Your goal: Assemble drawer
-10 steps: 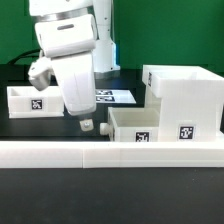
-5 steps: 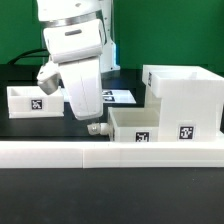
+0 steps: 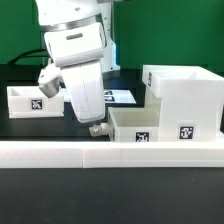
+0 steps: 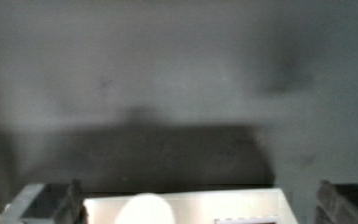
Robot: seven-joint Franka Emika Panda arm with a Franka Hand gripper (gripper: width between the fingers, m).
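The drawer's large white housing (image 3: pixel 186 96) stands at the exterior view's right. One open-top tray (image 3: pixel 150 124) lies against its left side, and a second tray (image 3: pixel 30 99) sits at the far left. My gripper (image 3: pixel 97 128) hangs low at the left end of the middle tray, just off its end wall. In the wrist view my gripper (image 4: pixel 197 205) is open, with the dark fingers (image 4: pixel 48 202) spread wide on either side of the tray's white wall (image 4: pixel 247 208). It holds nothing.
A long low white rail (image 3: pixel 110 153) runs across the front of the black table. The marker board (image 3: pixel 120 96) lies flat behind my gripper, partly hidden by the arm. A green backdrop closes the back.
My gripper has moved toward the exterior view's right and slightly down, closing on the left end of the middle tray. The parts have not moved.
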